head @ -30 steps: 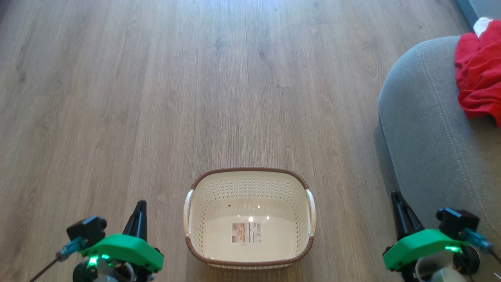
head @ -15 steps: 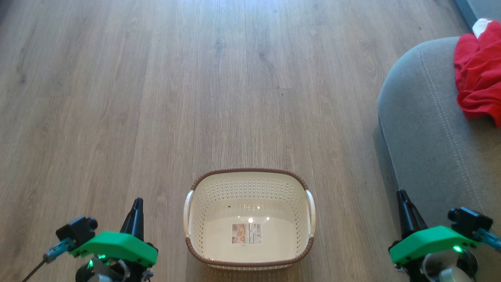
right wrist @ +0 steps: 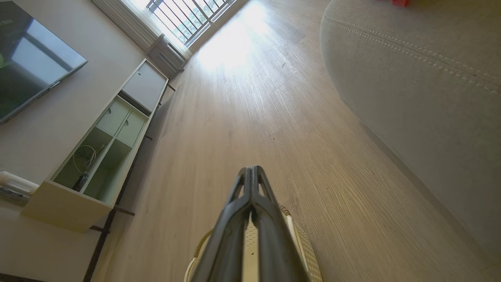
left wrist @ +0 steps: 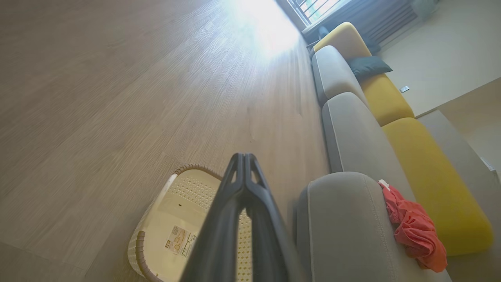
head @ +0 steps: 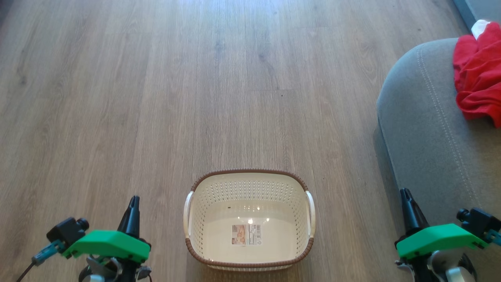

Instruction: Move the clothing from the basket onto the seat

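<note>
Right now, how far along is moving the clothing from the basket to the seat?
It looks finished. Done: the basket holds just its paper label, and the red clothing lies on the grey seat. In hand: nothing; the left gripper and right gripper are both shut and empty, either side of the basket. Left: nothing visible to move.

Left dark long-fingered gripper & right dark long-fingered gripper: low, opp. bottom corners, tips up, fingers pressed together.

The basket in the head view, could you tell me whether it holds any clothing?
No, the basket holds just its paper label; the red clothing lies on the seat.
</note>
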Controlling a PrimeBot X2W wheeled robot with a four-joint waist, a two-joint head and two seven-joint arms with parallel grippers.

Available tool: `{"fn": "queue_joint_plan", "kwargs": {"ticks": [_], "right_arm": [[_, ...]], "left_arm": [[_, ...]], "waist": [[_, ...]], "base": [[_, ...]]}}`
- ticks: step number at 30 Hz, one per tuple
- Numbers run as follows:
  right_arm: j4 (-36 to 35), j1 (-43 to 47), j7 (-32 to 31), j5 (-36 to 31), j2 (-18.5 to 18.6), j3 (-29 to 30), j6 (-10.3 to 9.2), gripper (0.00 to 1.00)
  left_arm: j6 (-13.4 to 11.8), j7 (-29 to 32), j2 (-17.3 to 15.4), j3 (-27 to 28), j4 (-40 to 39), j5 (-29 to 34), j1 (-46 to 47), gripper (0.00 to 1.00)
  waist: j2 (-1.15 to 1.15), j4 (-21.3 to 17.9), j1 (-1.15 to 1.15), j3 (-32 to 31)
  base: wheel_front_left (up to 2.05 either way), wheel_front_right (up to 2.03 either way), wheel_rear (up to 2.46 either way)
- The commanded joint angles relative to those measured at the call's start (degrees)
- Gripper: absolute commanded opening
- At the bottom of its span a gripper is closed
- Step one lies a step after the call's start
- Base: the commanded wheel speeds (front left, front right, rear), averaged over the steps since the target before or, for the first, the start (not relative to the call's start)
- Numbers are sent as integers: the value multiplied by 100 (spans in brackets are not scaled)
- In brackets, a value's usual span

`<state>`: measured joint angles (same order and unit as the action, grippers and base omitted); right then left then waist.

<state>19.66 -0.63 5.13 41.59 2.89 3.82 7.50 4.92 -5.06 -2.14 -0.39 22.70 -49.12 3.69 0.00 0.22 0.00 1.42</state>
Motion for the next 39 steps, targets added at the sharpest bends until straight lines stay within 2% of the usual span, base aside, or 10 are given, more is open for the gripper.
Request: {"fn": "queue_joint_plan", "kwargs": {"ticks": [1,39], "right_arm": [[-215,-315,-40,190,6,-10,0,0],[-409,-449,-665,2901,2,147,0,0]], "left_arm": [[44,32,-38,130,-232,-159,242,0],[163,658,-58,443,-584,-2469,247,0]], "waist": [[0,0,0,-2],[0,-12,0,-70]], "base": [[0,0,0],[0,0,0]]}}
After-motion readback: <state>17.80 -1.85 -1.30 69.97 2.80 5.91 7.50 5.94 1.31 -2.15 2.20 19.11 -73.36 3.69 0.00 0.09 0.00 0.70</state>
